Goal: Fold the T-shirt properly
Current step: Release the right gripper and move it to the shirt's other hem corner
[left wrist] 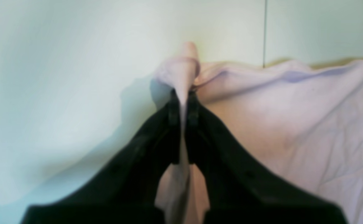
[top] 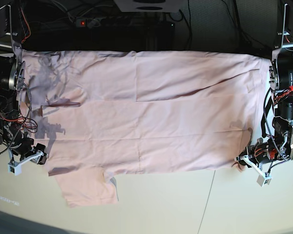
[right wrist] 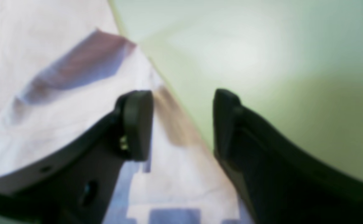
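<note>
The pale pink T-shirt (top: pixel 146 112) lies spread across the table, plain side up, with one sleeve (top: pixel 85 187) sticking out at the front left. My left gripper (left wrist: pixel 183 93) is shut on a pinched fold of the T-shirt's edge (left wrist: pixel 293 118); in the base view it sits at the shirt's front right corner (top: pixel 244 160). My right gripper (right wrist: pixel 181 124) is open, its fingers straddling the shirt's edge (right wrist: pixel 44 93) just above the cloth. In the base view it is at the shirt's left side (top: pixel 43 157).
The pale table (top: pixel 185 204) shows bare along the front, with a thin seam (top: pixel 205 200) running across it. Cables and a power strip (top: pixel 88 22) lie behind the table's back edge. Both arm bases stand at the left and right edges.
</note>
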`<action>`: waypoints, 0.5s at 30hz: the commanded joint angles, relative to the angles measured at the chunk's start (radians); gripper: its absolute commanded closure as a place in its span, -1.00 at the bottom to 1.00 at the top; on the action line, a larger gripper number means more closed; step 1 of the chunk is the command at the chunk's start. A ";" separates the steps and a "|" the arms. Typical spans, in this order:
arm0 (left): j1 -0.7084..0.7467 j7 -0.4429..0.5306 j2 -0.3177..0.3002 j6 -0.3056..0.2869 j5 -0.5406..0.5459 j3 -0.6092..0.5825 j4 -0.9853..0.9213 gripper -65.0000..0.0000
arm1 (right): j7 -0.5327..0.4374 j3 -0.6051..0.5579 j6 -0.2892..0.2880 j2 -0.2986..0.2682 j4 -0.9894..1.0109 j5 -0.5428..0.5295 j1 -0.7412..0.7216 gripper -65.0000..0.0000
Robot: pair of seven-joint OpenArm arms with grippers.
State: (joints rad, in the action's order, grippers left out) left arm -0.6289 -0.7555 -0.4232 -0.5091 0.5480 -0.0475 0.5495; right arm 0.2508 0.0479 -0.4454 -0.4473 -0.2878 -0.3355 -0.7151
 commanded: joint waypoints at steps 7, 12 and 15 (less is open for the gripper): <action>-0.019 -0.027 -0.012 -0.004 -0.022 -0.001 0.005 1.00 | 0.063 -0.004 -0.091 0.008 -0.003 -0.003 -0.011 0.01; -0.019 -0.026 -0.012 -0.004 -0.022 -0.001 0.005 1.00 | 0.091 -0.005 -0.115 0.037 -0.005 -0.004 -0.010 0.01; -0.019 -0.026 -0.012 -0.004 -0.022 -0.001 0.005 1.00 | 0.098 -0.005 -0.119 0.052 -0.008 -0.001 -0.010 0.01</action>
State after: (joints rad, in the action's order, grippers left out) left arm -0.6292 -0.7555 -0.4232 -0.5091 0.5472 -0.0475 0.5495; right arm 0.2737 0.0479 -0.4595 -0.3981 -0.2974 -0.3504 -0.7174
